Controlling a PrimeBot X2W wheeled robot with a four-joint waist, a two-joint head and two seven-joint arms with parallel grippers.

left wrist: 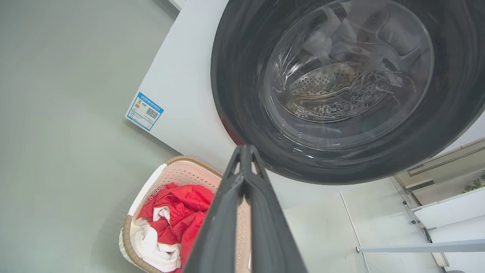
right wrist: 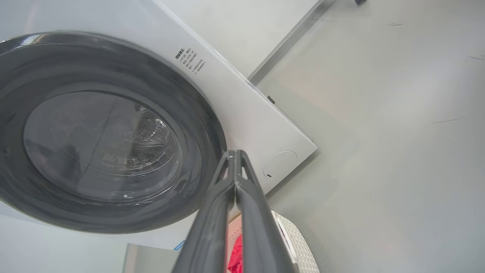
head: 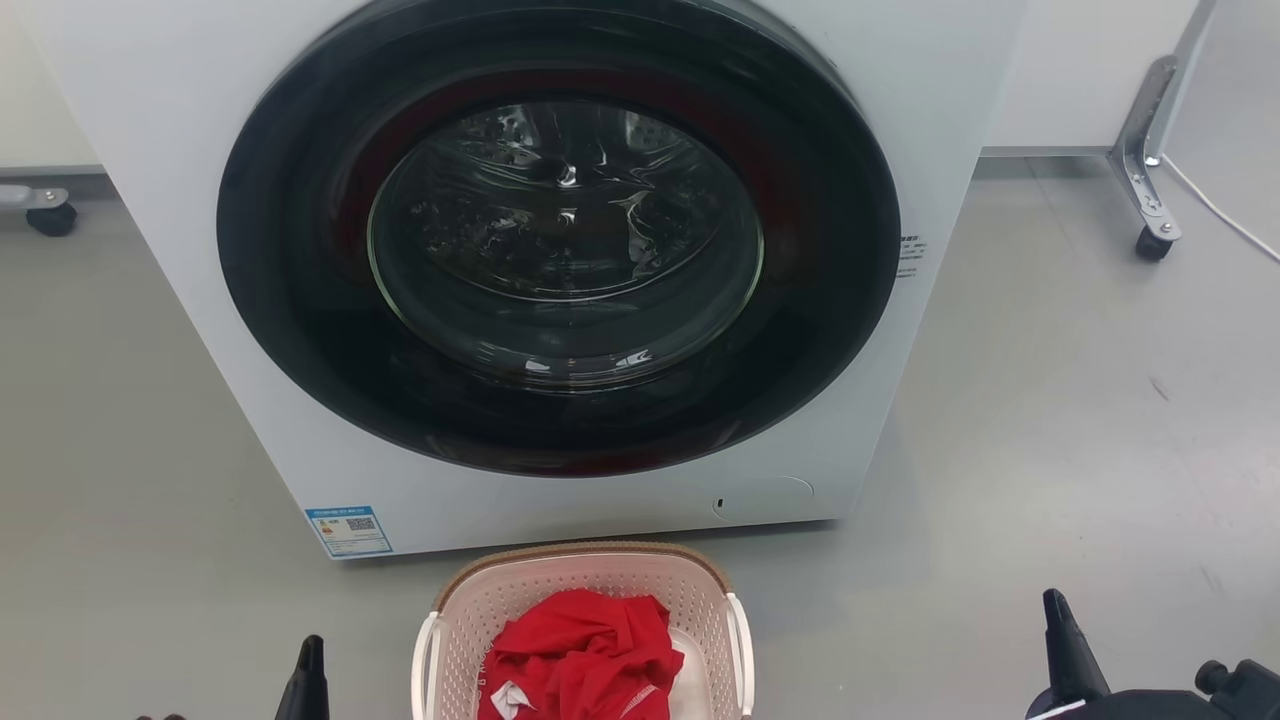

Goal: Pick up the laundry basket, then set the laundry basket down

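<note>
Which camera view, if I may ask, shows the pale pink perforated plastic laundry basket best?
Head view: the laundry basket shows its brown rim and both white handles. Left wrist view: one end, partly behind fingers. Right wrist view: a corner.

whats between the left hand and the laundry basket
Nothing but bare grey floor: the head view shows it between the left hand and the laundry basket, which are apart.

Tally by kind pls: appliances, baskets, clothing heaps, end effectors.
Washing machine: 1
Laundry basket: 1
Red clothing heap: 1
End effectors: 2 (left end effector, right end effector)
Total: 5
</note>
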